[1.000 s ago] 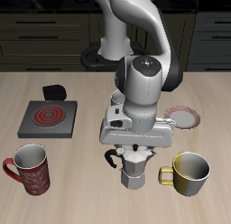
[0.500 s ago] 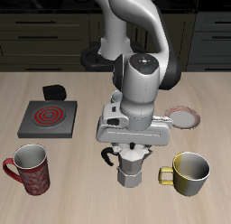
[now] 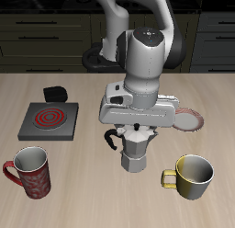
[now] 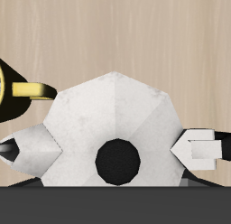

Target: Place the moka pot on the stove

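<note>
The wooden bench (image 3: 83, 190) carries everything, with dark cabinets behind its back edge. The white robot arm (image 3: 142, 48) reaches forward from the back and hangs over the middle of the bench, its broad wrist block just above the moka pot (image 3: 136, 153). The gripper (image 3: 136, 132) is straight above the pot, and in the wrist view its two fingers (image 4: 200, 146) sit one on each side of the pot's faceted body (image 4: 113, 110), right against it, with the black lid knob (image 4: 118, 160) between them, so the gripper looks clamped on the moka pot. The pot stands upright near the middle of the bench, its black handle pointing toward the stove side; whether its base touches the wood or floats just above it cannot be told. The stove (image 3: 48, 119), a flat dark grey square with a red spiral coil, lies well apart from the pot, farther back, with its small black knob box (image 3: 56, 92) at its back edge. A yellow mug (image 3: 191, 176) stands near the front edge beside the pot, and a red patterned mug (image 3: 30, 170) stands near the front edge in front of the stove. A round red-rimmed plate (image 3: 188, 119) peeks out behind the gripper's block.
</note>
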Motion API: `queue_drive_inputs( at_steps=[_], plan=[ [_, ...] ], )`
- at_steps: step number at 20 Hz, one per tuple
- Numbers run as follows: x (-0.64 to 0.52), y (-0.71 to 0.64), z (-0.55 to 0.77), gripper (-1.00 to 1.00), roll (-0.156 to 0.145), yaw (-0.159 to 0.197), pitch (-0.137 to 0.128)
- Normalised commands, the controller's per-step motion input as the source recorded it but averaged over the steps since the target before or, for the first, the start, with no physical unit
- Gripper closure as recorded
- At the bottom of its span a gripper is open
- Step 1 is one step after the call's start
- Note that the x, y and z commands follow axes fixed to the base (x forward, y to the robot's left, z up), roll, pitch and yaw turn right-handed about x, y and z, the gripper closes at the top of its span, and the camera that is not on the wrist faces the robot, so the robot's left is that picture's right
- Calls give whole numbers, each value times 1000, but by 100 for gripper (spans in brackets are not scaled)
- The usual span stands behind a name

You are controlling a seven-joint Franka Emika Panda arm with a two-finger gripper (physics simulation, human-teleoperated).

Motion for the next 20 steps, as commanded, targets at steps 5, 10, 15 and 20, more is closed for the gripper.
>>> queue_drive_inputs(
  at_steps=[5, 10, 15, 20],
  plan=[
    [-368, -98, 278, 100, -10, -5, -54],
    [-490, -90, 261, 100, -15, 40, -91],
    [-459, -48, 199, 100, 25, 10, -51],
    [-445, -63, 129, 100, 8, 43, -54]
  ],
)
